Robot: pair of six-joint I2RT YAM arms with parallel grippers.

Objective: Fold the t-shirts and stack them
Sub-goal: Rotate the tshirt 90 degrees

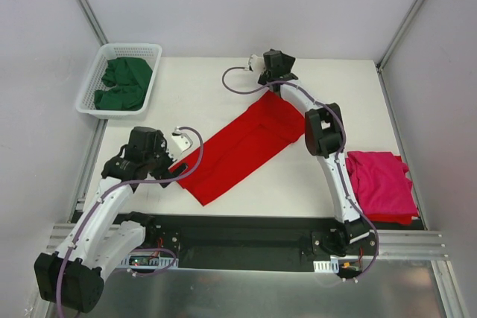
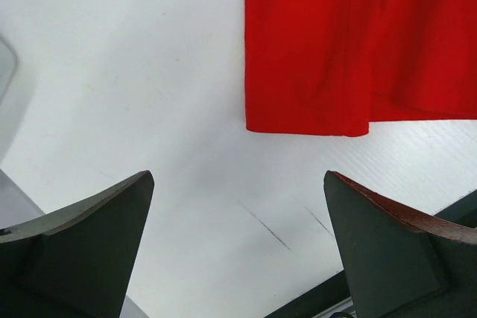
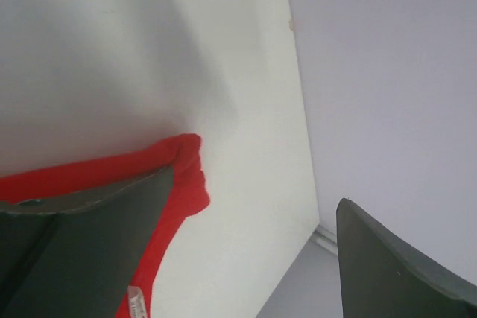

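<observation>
Ends staged: left gripper (image 2: 238, 184) and right gripper (image 3: 257, 191) gape wide, holding nothing.
Best to pinch all layers of the red t-shirt (image 1: 242, 147) squarely at each end.

Bright, even light from above. The white tabletop (image 1: 223, 87) carries only soft, faint shadows. The overhead view is sharp; the right wrist view is slightly soft, with a broad grey shadow.

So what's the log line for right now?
red t-shirt: long folded strip | left gripper: open, empty | right gripper: open, empty
</observation>
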